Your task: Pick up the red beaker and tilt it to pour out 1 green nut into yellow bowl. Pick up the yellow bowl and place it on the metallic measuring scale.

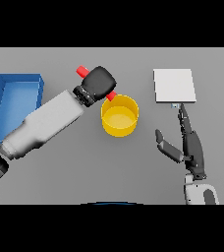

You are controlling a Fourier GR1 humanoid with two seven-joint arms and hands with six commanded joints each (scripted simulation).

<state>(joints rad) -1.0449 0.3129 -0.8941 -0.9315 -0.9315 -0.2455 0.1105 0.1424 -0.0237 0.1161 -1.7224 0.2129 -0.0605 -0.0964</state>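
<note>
Mid-pour, by the look of it: left hand [98, 82] wrapped round the slim red cylindrical beaker [82, 71], fingers curled over it so only the two red ends show, one sticking out up-left, the other poking down-right just at the rim of the round yellow plastic bowl [120, 126]. Tilted well over, mouth end apparently touching or hanging right at the bowl's far-left edge; exact contact hard to call. Inside the bowl, only a smooth yellow floor visible, no green nut to be made out, so pour step judged under way but not yet finished. Bowl standing upright on the grey bench [84, 172], near the middle, well apart from the flat square metallic measuring scale [174, 86] off to the right. Scale top bare, so the second half of the job, lifting the bowl and setting it there, still entirely to come. Over on the right, right hand [190, 147] resting just below the scale, fingers straight and relaxed, thumb spread, holding nothing, one fingertip reaching close to the scale's near edge. Far left, a rectangular blue tray [0, 96] with raised walls, nothing visible inside.
</note>
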